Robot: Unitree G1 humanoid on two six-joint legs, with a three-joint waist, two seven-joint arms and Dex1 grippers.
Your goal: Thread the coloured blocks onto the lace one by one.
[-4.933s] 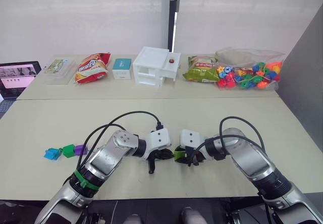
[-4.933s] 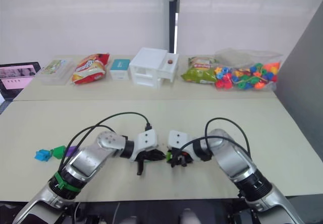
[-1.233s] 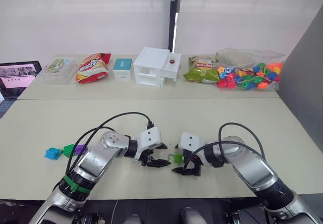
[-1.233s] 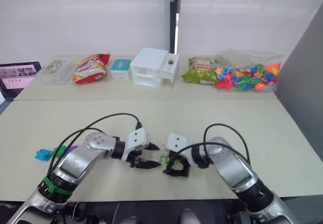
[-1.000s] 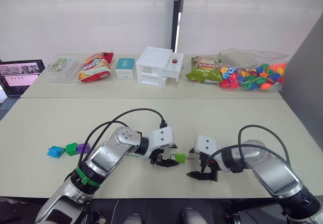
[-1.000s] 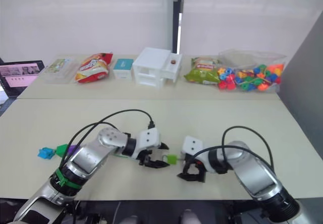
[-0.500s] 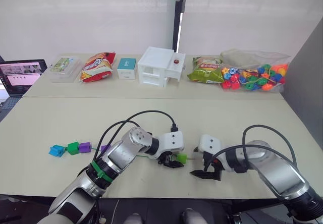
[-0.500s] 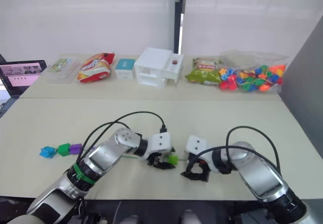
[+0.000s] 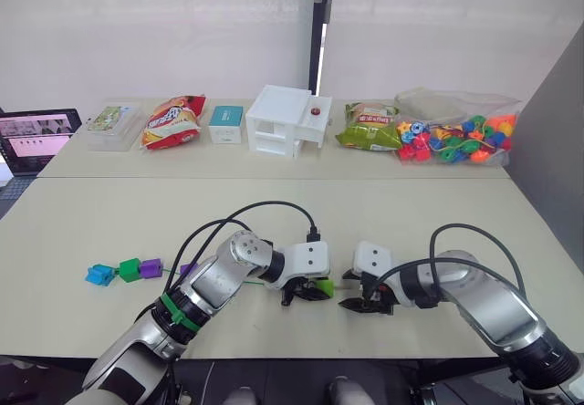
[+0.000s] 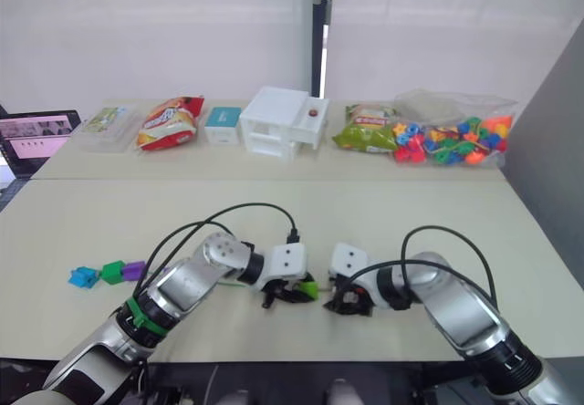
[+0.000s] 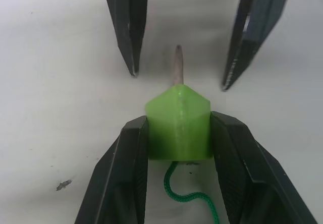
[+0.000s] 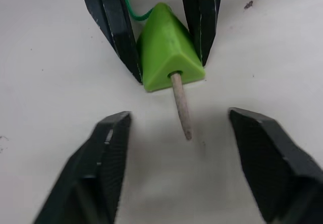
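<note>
The left pincer (image 11: 177, 133) clamps the light green block (image 11: 178, 123) low over the table (image 9: 274, 213), the lace tip (image 12: 181, 105) poking through; the right pincer (image 12: 184, 133) gapes around it. Four blocks (image 9: 128, 270) are threaded already.

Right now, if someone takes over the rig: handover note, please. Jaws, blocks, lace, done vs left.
Left gripper: jaws shut on the light green block, low over the table.
Right gripper: jaws open on either side of the lace tip, not gripping it.
The tip pokes out of the light green block's far side; the green lace trails out behind it.
Blue, dark green and purple blocks lie in a row at the table's left.
Done: tip through the light green block.
Left: grab the tip, pull the lace through, then see to the remaining blocks.
</note>
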